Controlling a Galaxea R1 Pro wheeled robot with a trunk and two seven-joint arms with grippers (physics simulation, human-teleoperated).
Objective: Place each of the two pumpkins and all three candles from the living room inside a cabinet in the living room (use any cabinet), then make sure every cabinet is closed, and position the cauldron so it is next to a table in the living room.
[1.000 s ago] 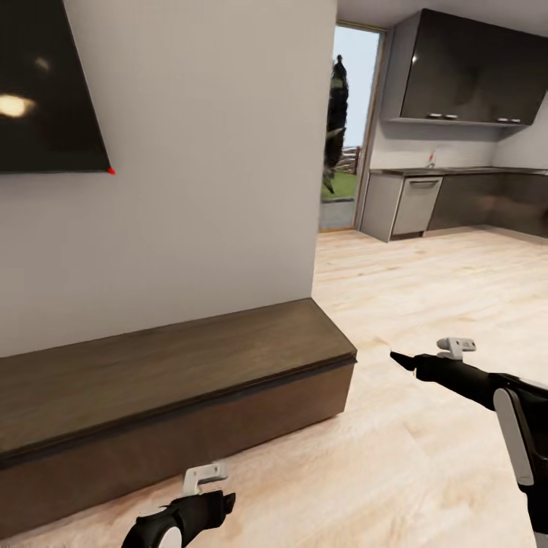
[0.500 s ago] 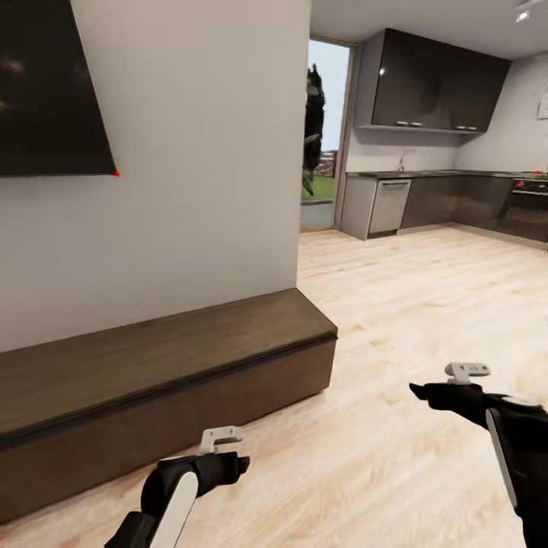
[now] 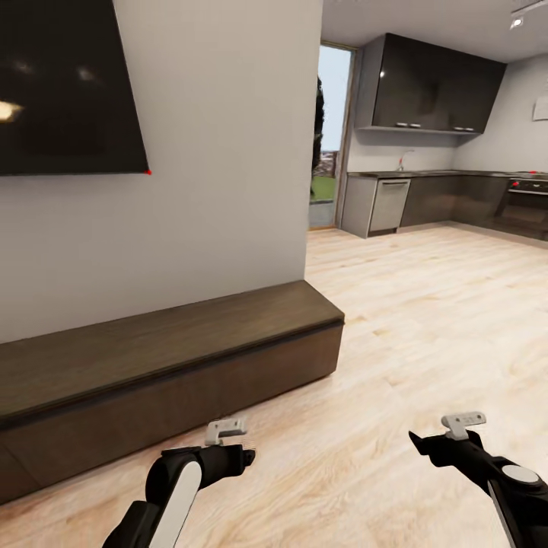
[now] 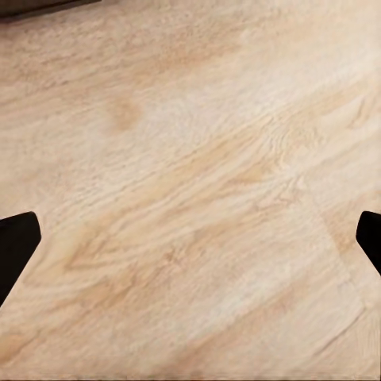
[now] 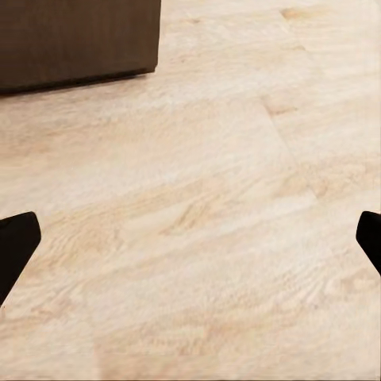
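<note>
**Here, both pincers hang empty beside the low cabinet**

We see the long, dark-brown cabinet (image 3: pixel 175 358) running along the grey wall (image 3: pixel 221 152), its drawer fronts shut flush and its top bare. It lies ahead of our left pincer (image 3: pixel 247 457) and slightly to that pincer's left, near but not touching. From the right wrist view a corner of the same cabinet (image 5: pixel 75 36) shows beyond the pincer's tips, across a stretch of pale wooden floor (image 5: pixel 198 222).

Our left pincer hovers over the floor (image 4: pixel 182 198) with its two dark fingertips (image 4: pixel 16 246) spread wide, nothing between them. Our right pincer (image 3: pixel 415 441) is likewise spread apart and empty, its fingertips (image 5: pixel 16 246) at the far edges of its wrist view, well apart from the cabinet's end.

Above the cabinet, up and to the left of the left pincer, a black screen (image 3: pixel 68 84) hangs on the wall. Far ahead of the right pincer stand glossy dark kitchen cupboards (image 3: pixel 430 84) and a doorway (image 3: pixel 331 137) onto greenery.
</note>
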